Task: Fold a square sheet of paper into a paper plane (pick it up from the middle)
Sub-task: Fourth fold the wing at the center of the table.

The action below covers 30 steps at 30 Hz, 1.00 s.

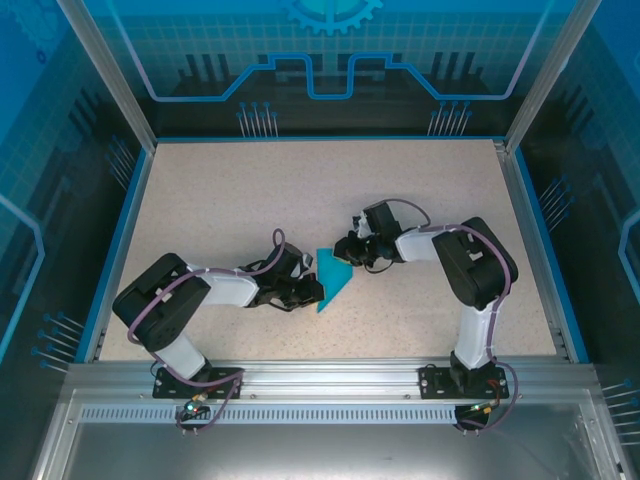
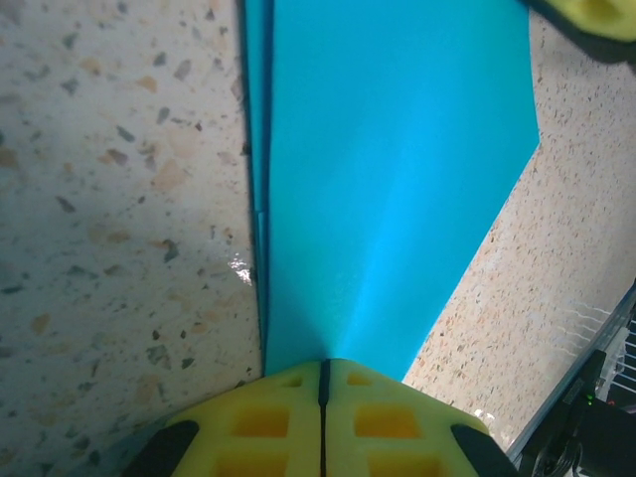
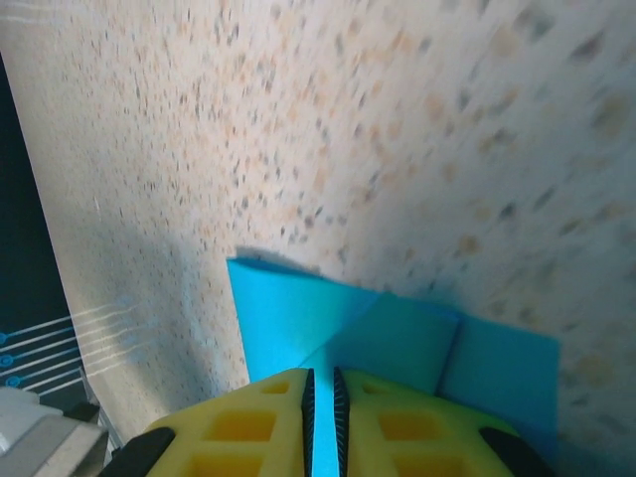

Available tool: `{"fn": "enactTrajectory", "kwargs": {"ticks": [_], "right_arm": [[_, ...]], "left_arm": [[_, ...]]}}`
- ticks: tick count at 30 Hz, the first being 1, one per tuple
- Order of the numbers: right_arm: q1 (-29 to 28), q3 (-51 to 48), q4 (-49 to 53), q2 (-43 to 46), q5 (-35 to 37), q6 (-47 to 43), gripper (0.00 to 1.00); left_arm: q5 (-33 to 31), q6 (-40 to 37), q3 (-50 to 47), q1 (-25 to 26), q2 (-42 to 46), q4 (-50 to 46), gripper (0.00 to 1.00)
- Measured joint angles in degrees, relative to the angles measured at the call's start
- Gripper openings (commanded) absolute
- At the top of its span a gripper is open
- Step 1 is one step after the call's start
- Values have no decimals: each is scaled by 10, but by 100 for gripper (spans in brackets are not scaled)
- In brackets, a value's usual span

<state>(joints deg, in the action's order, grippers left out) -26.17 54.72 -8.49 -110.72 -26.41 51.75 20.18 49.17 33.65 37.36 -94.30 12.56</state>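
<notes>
On the speckled beige tabletop, the left gripper has its yellow pads pressed together on the near-left edge of the folded teal-blue paper sheet, mid-table. The right gripper is part open over the sheet's far-right corner, with paper between its fingers.

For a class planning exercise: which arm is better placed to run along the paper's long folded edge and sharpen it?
Probably left: the left gripper is shut on the paper beside that edge, aligned with it; the right gripper is part open over the far end.
</notes>
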Motion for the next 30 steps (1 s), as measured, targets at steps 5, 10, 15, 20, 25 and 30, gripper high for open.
{"fn": "enactTrajectory", "kwargs": {"ticks": [5,10,15,20,25,30], "right_arm": [[26,19,9,-5,24,-9,18],[32,43,26,-19,36,-15,17],[33,49,37,-21,34,-15,18],[34,49,52,-8,35,-26,18],[32,44,64,55,33,-41,17],[9,19,49,85,19,-44,15]], "left_arm": [[0,0,0,0,0,0,7],[0,0,0,0,0,0,6],[0,0,0,0,0,0,6],[0,0,0,0,0,0,6],[0,0,0,0,0,0,7],[0,0,0,0,0,0,6]]}}
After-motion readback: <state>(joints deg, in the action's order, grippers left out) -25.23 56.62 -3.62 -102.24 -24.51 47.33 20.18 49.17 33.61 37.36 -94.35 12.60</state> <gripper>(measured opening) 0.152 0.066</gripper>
